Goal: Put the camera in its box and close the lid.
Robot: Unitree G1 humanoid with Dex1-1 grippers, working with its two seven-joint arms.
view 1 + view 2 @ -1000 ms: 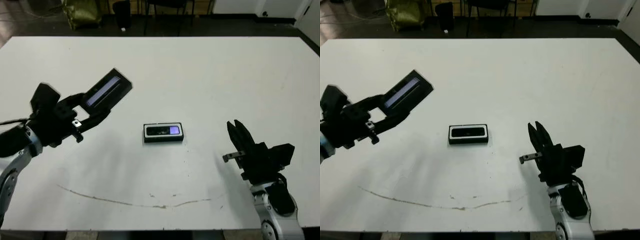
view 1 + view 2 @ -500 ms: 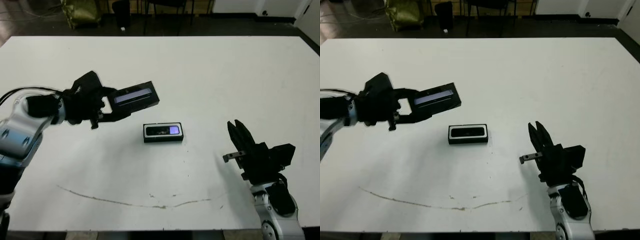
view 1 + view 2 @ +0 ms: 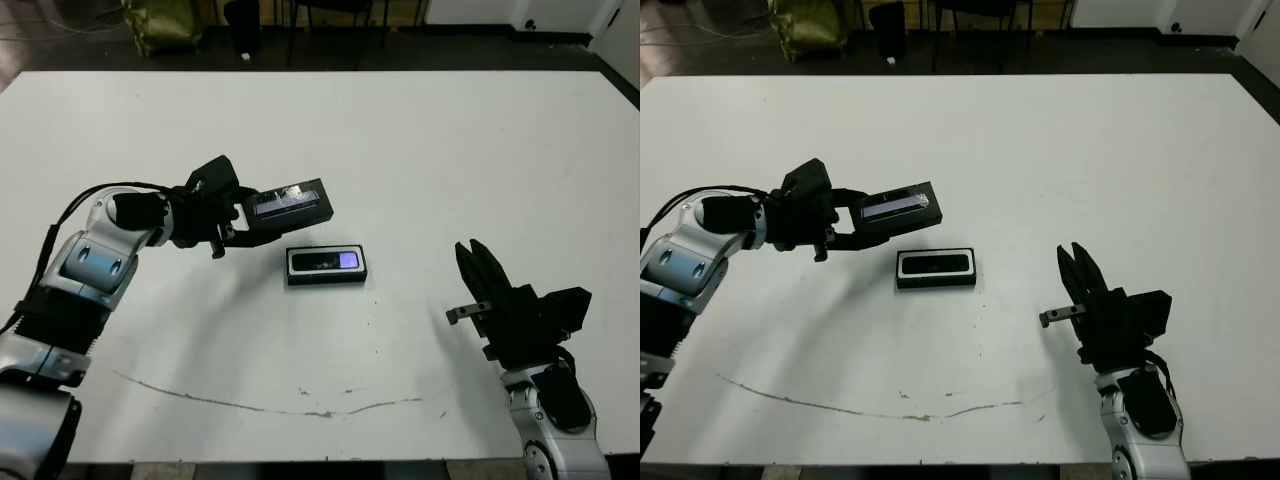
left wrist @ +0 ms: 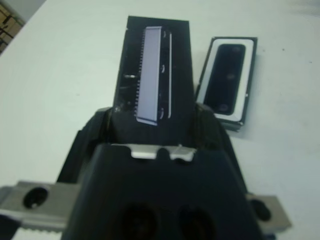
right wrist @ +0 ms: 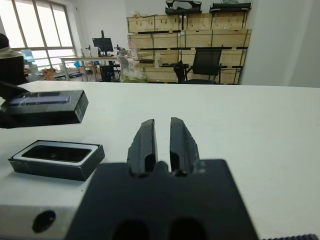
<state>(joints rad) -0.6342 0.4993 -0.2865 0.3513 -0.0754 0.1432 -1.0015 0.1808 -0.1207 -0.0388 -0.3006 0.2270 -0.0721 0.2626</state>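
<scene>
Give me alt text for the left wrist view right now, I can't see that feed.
The left pincer holds the black lid by one end, its pale printed strip facing the lens. Next to it on the white table sits the open white-lined box with the dark camera lying inside.
</scene>
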